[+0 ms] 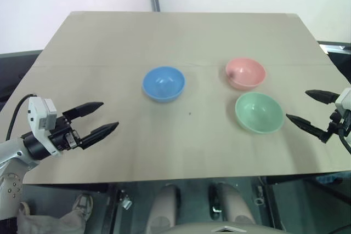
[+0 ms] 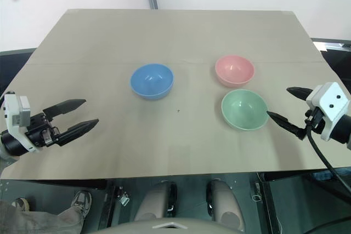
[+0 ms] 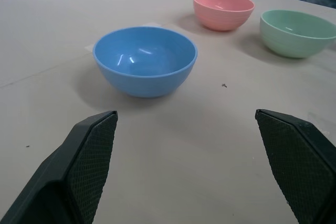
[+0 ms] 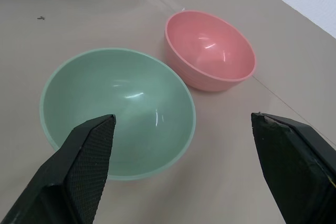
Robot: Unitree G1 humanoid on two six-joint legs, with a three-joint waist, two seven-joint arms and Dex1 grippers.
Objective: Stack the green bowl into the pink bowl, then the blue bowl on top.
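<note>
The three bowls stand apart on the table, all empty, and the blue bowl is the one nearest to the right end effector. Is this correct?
One detail is wrong: the green bowl is nearest to the right end effector, as the right eye view shows. The blue bowl sits farther toward the robot's left. The rest holds: it, the green one and the pink bowl stand apart on the table, all empty.

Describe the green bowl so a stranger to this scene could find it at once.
On the tan table, look to the robot's right side, where two bowls sit close together. The green bowl is the nearer one, just in front of the pink bowl. It alone is mint green; the blue bowl stands apart near the middle.
</note>
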